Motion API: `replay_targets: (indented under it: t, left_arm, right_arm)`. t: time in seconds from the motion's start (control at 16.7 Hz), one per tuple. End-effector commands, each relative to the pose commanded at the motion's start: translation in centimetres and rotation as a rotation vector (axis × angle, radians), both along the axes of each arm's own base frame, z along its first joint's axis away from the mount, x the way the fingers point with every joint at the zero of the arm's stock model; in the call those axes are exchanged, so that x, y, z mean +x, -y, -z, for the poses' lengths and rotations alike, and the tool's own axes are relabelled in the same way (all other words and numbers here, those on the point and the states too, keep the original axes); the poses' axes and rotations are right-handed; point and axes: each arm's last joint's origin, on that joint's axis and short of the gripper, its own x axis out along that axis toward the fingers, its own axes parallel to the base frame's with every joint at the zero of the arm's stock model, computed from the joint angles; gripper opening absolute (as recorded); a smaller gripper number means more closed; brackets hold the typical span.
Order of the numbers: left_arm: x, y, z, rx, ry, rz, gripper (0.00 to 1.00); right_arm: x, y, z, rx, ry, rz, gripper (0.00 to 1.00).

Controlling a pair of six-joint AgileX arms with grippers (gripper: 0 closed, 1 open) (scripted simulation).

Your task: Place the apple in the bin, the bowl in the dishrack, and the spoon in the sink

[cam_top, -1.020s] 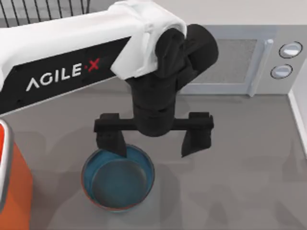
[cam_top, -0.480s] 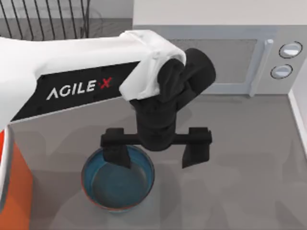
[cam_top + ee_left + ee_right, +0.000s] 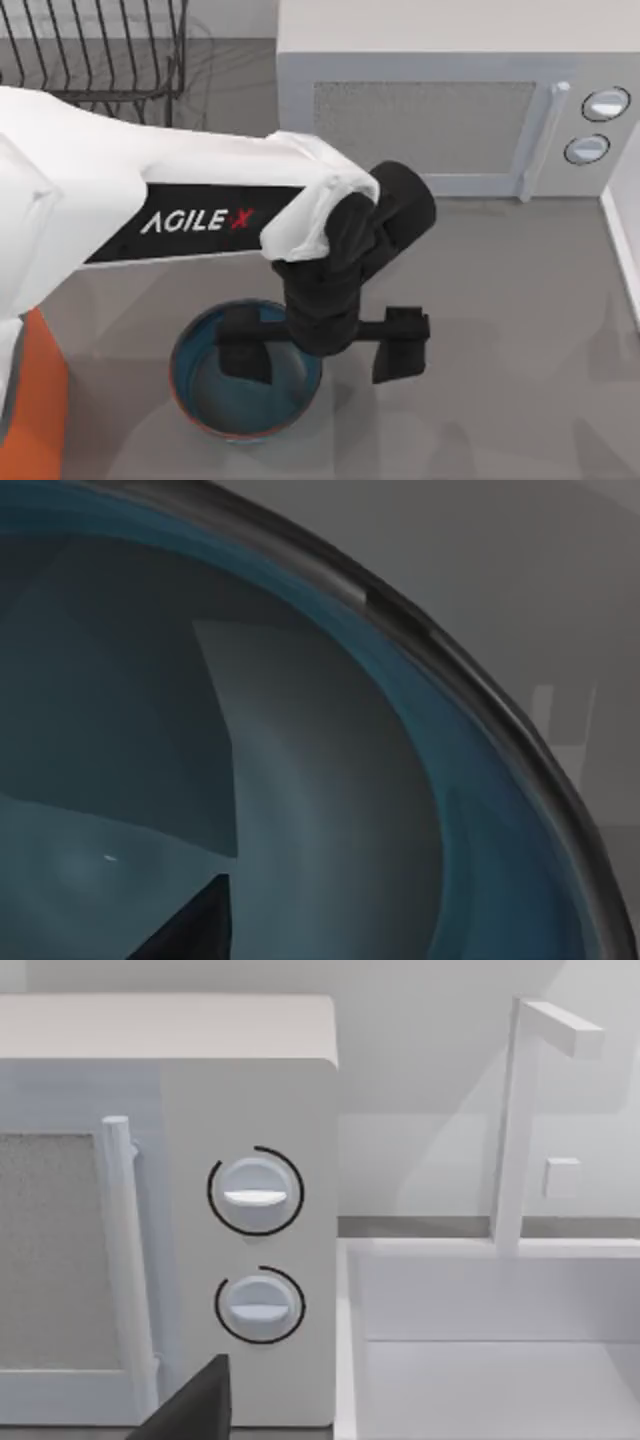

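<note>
The blue bowl (image 3: pixel 205 385) with its thin orange-red edge sits on the grey counter near the front left. My left gripper (image 3: pixel 322 352) is open and low over the bowl's right rim. One finger is inside the bowl and the other is outside, to its right. In the left wrist view the bowl's blue inside (image 3: pixel 330 810) is very close. The orange bin (image 3: pixel 35 410) stands at the left edge, and the black wire dishrack (image 3: pixel 100 50) at the back left. The white sink (image 3: pixel 480 1360) lies right of the microwave. The apple and the spoon are out of view.
A white microwave (image 3: pixel 440 110) stands at the back, behind the left arm. In the right wrist view its two dials (image 3: pixel 255 1195) face the parked right arm, a dark edge of that arm's gripper (image 3: pixel 195 1410) shows, and a white faucet (image 3: pixel 520 1120) rises over the sink.
My left arm has swung toward the front and lowered. Its gripper has come down from above the bowl's back rim, so one finger now sits inside the bowl. The bowl has not moved.
</note>
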Motion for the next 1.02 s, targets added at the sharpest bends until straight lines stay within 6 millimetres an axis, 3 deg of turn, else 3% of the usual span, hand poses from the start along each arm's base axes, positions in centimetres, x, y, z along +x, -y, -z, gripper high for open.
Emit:
replay_targets:
  t: [0.06,0.84,1.02]
  left_arm:
    - [0.00,0.00,0.00,0.000,0.000,0.000,1.00]
    - [0.00,0.00,0.00,0.000,0.000,0.000,0.02]
    - [0.00,0.00,0.00,0.000,0.000,0.000,0.00]
  right_arm:
    - [0.00,0.00,0.00,0.000,0.000,0.000,1.00]
    - [0.00,0.00,0.00,0.000,0.000,0.000,1.00]
    - [0.00,0.00,0.00,0.000,0.000,0.000,1.00]
